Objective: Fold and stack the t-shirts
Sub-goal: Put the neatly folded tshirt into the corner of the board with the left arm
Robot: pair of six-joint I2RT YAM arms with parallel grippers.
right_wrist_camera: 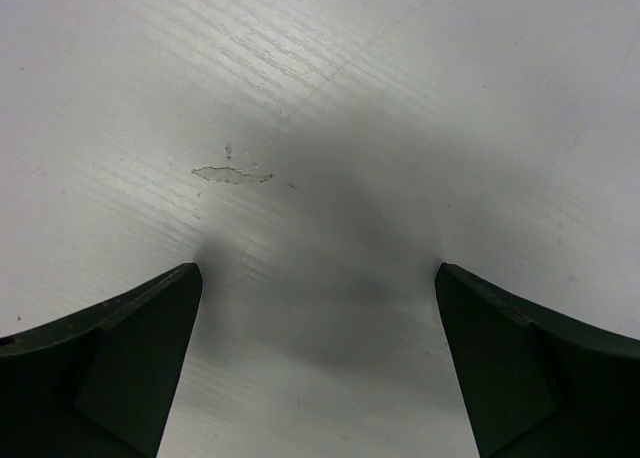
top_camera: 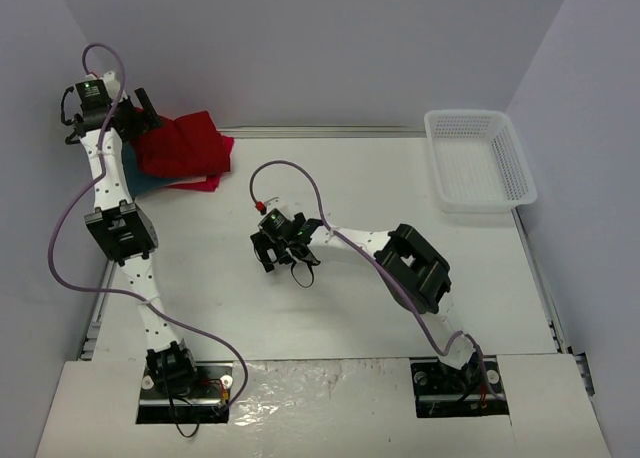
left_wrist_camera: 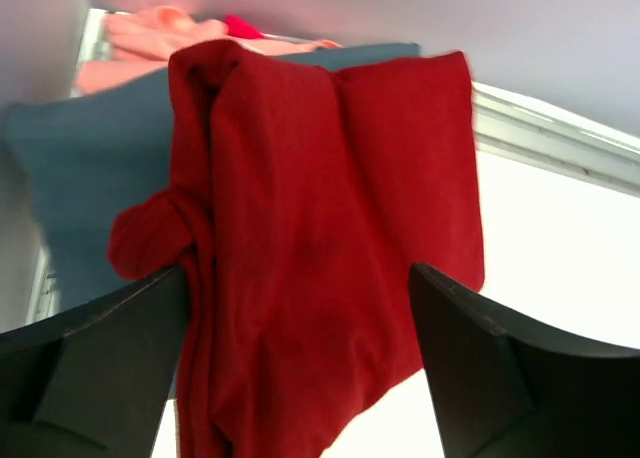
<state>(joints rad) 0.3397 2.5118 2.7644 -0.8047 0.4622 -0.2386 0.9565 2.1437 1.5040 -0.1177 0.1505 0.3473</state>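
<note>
Clearly left end effector (left_wrist_camera: 300, 278) wide, empty, over deep red shirt (top_camera: 185, 143) atop teal shirt (top_camera: 141, 181), far-left bench (top_camera: 350, 178) corner; long axis straight ahead. Right end effector (top_camera: 281, 254) wide, empty, well apart.

Red tee (left_wrist_camera: 330, 238) — matt cloth; basket (top_camera: 488, 204) — plastic mesh.
</note>
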